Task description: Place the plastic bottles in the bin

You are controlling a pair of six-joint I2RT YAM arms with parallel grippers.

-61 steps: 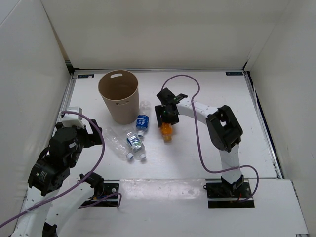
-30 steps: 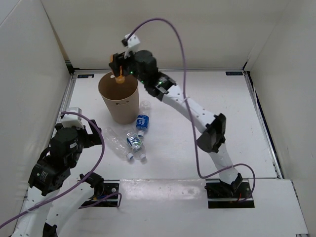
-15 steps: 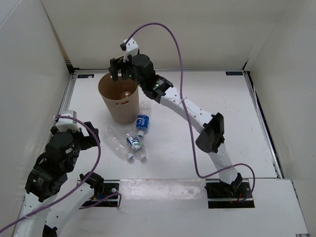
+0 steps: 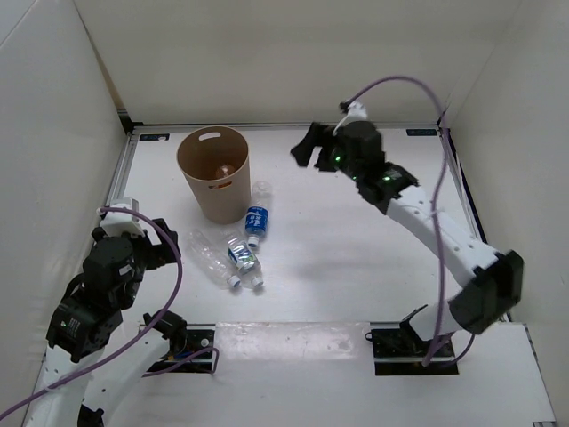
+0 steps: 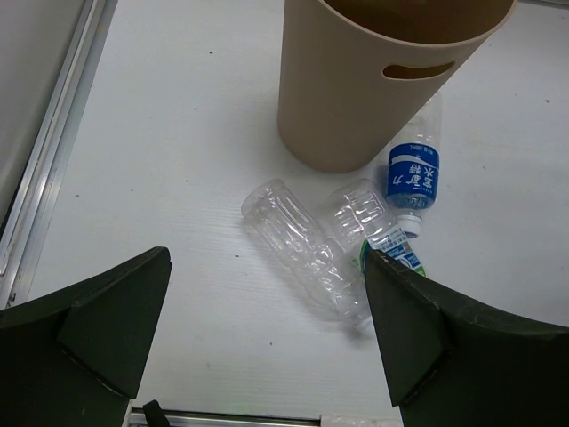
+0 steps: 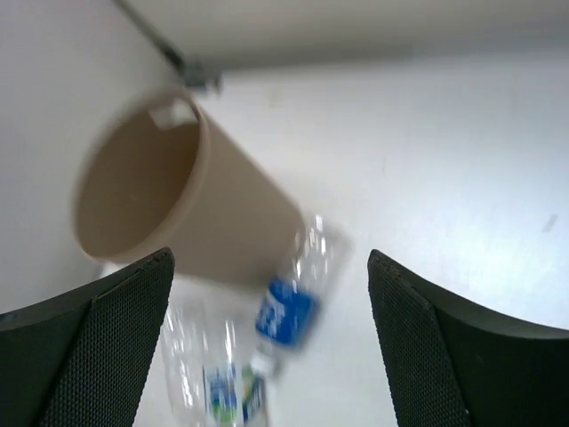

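1. The right gripper [image 4: 307, 151] hangs in the air above the far part of the white table [image 4: 356, 258], to the right of the bin [image 4: 213, 178] and apart from it.
2. In the right wrist view, its two black fingers [image 6: 107, 329] stand spread wide at the edges of the picture. Nothing is between them and they touch nothing.
3. The left gripper [image 4: 164, 242] hovers high at the near left, facing the bin. Its fingers [image 5: 116, 329] are also spread wide, holding and touching nothing.
4. The tan bin stands upright at the far left of the table, with an oval handle slot near its rim.
5. The orange bottle [image 4: 224, 169] shows dimly inside the bin.
6. Three clear bottles lie on the table just in front of the bin.
7. The blue-labelled bottle [image 5: 414, 173] lies against the bin's base, with its white cap pointing towards the arms.
8. The unlabelled clear bottle [image 5: 307, 249] lies on its side at a slant.
9. A second labelled bottle [image 5: 369, 218] lies beside the unlabelled one, touching it.
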